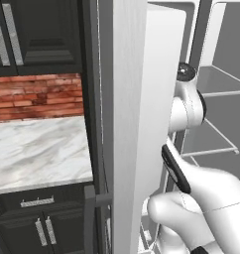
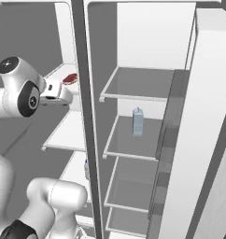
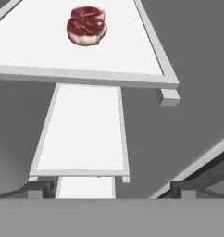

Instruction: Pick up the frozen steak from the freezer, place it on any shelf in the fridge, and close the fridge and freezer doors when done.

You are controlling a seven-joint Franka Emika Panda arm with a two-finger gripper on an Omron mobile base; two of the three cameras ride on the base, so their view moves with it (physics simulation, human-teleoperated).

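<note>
The gripper hangs with its jaws wide apart, holding nothing, out in front of the freezer. The frozen steak lies on a white freezer shelf beyond the fingertips. A pale-blue carton stands on a grey shelf in the fridge.

**Colours and patterns**

Frozen steak: dark red, marbled, paler rim. Freezer shelf: plain white. Fridge shelves: grey, pale front edge. Carton: pale blue. Backsplash: red-brown brick. Counter: white marble, grey veins. Cabinets: dark.
</note>
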